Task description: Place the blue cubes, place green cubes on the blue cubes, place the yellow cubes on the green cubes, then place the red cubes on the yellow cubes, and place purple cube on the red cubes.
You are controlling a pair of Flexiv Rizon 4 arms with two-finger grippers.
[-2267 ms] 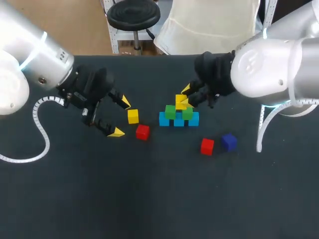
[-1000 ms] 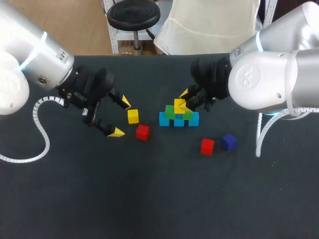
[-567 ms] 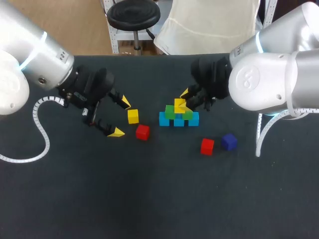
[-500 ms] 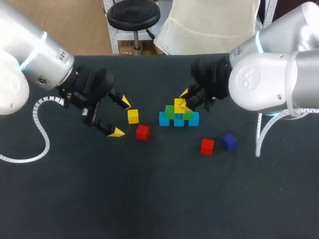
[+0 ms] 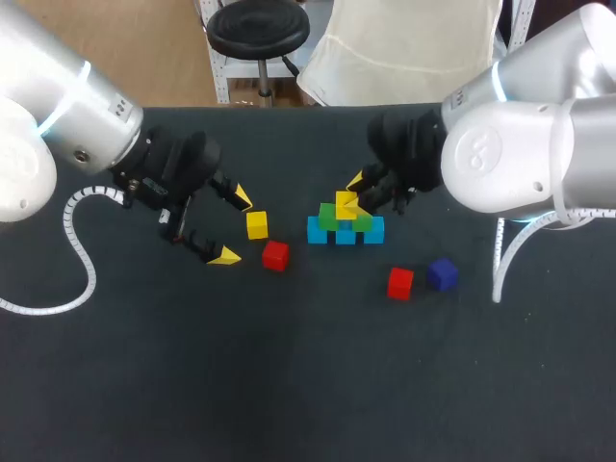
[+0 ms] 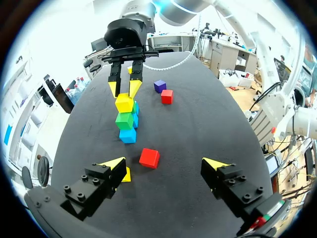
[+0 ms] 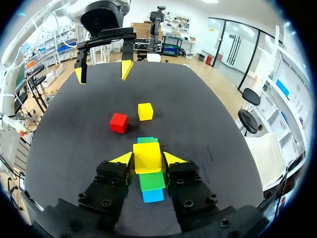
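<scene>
Loose yellow cube (image 6: 127,175) half behind left fingers (image 6: 99,181); blue cubes (image 7: 152,195) mostly beneath green cubes (image 7: 151,181).

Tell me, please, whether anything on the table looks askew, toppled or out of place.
Nothing stands out. The right gripper holds a yellow cube squarely on the green cubes, which sit level on the blue cubes. The spare yellow cube, both red cubes and the purple cube lie flat on the table.
</scene>
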